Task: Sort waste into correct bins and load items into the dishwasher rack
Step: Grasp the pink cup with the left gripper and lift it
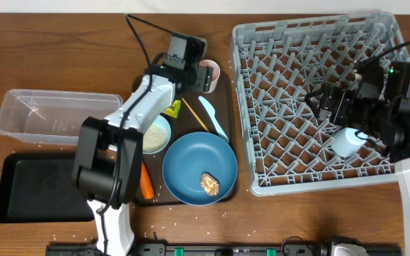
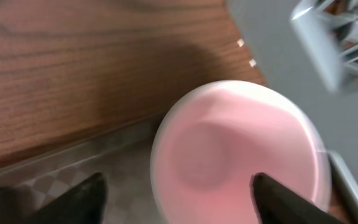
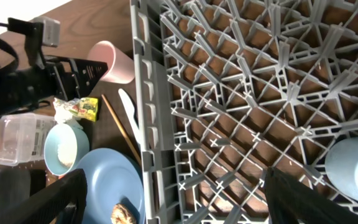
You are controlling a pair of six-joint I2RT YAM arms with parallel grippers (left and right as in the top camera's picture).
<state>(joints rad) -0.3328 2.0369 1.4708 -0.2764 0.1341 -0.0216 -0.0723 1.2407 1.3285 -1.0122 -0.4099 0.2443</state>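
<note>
Pinkish-white cup [image 2: 235, 155], just left of dishwasher rack [image 1: 242, 107], stands mouth-up, only one side of its rim btwn wide-spread jaws of left gripper [image 2: 178, 190]; contact not discernible. Right gripper [image 3: 173, 190] open, empty, over rack. Rack holds light-blue cup [image 1: 347, 141] nr its right side. Left of rack: pale-blue bowl [image 1: 168, 128] w/ rice [image 1: 154, 136]; dark-blue plate [image 1: 187, 160] w/ brown lump [image 1: 209, 183].

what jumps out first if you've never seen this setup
The big grey dishwasher rack fills the right side, with a light-blue cup in it. Left of it, a dark-blue plate holds a brown food lump, and the left end effector hovers open over a pink cup.
</note>
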